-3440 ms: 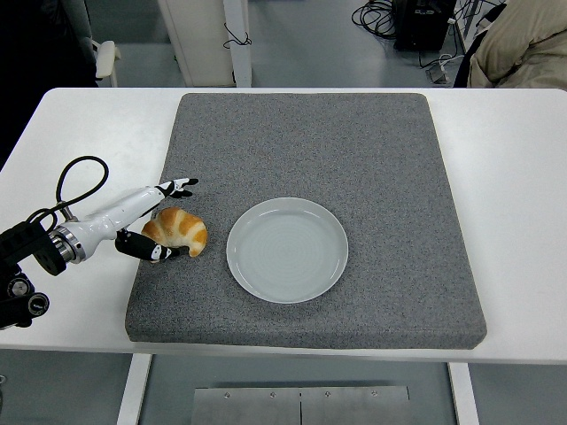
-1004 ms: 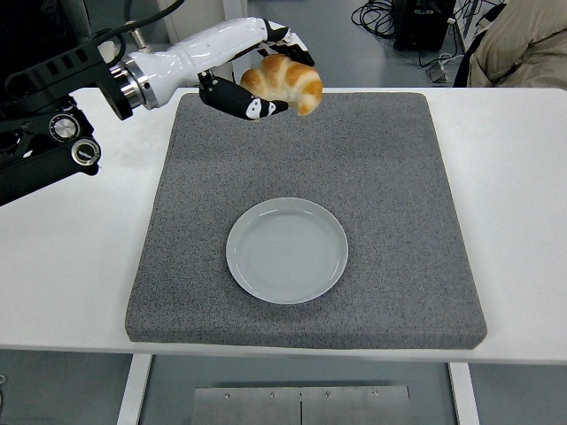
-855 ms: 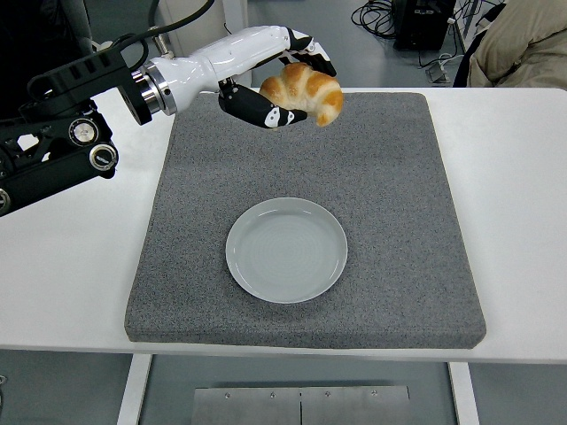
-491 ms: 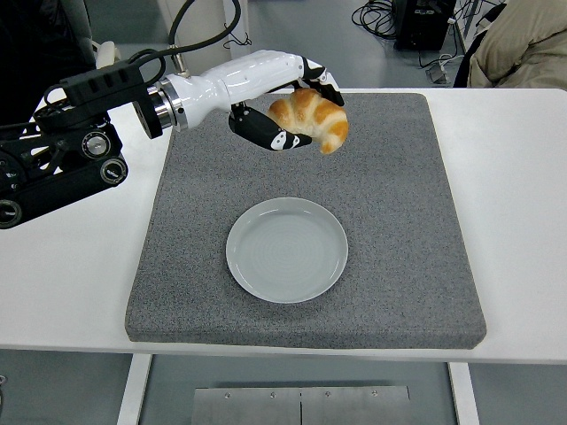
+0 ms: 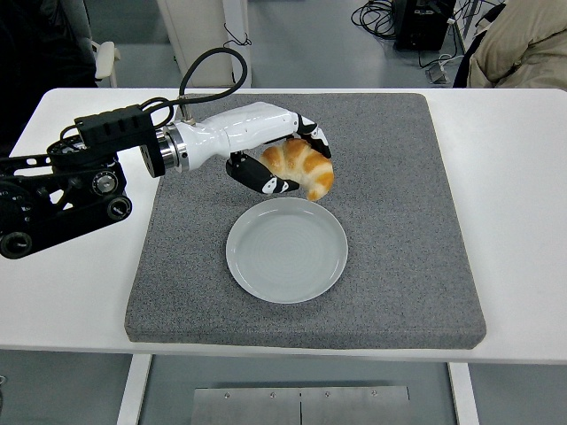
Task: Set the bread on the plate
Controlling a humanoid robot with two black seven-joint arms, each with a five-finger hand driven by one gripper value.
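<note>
So the left hand (image 5: 282,159) had its fingers wrapped around the bread (image 5: 301,167), a golden croissant-looking roll, and it was up in the air, not touching anything. It hung over the grey mat (image 5: 390,177), just past the far edge of the empty pale plate (image 5: 287,250). The black arm reached in from the left over the white table (image 5: 514,177).

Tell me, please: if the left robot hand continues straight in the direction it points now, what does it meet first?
Probably nothing on the table. The left robot hand, holding the bread, points right and nearly level, not toward the plate; height above it is unclear.
</note>
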